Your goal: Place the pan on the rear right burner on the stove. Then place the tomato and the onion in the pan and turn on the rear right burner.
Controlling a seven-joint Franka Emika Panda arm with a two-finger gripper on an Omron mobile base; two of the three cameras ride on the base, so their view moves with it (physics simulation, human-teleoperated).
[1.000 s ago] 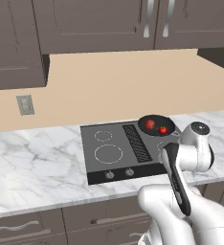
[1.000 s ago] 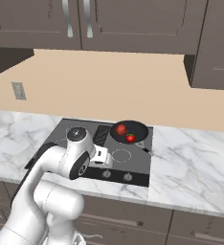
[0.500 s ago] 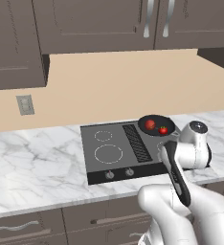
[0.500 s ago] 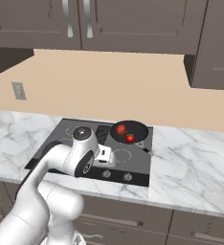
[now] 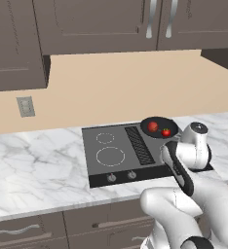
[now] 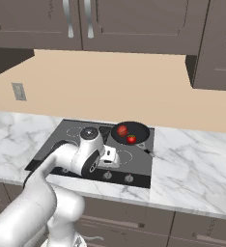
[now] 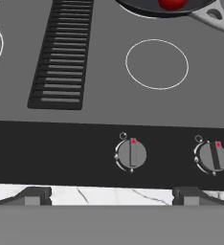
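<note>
The black pan (image 5: 158, 127) (image 6: 130, 132) sits at the stove's (image 5: 94, 146) (image 6: 140, 163) back right, covering the rear right burner. Inside it lie the dull red onion (image 5: 153, 126) (image 6: 122, 130) and the green-topped tomato (image 5: 166, 132) (image 6: 131, 139). My gripper (image 6: 112, 164) (image 7: 113, 196) hovers open and empty above the stove's front edge, fingertips (image 7: 35, 196) spread wide. Just ahead of them are two knobs (image 7: 131, 154) (image 7: 213, 156). At the hand view's top edge, the pan (image 7: 147, 5) holds a red ball whose kind I cannot tell.
A black vent grille (image 5: 138, 144) (image 7: 63, 52) runs down the stove's middle. The bare front right ring (image 7: 157, 64) lies before the pan's handle (image 7: 214, 16). Marble counter (image 5: 33, 160) (image 6: 192, 169) extends on both sides. Dark cabinets hang overhead.
The arm has shifted slightly to the right along the stove's front. The gripper stayed open, and the pan with both red balls did not move.
</note>
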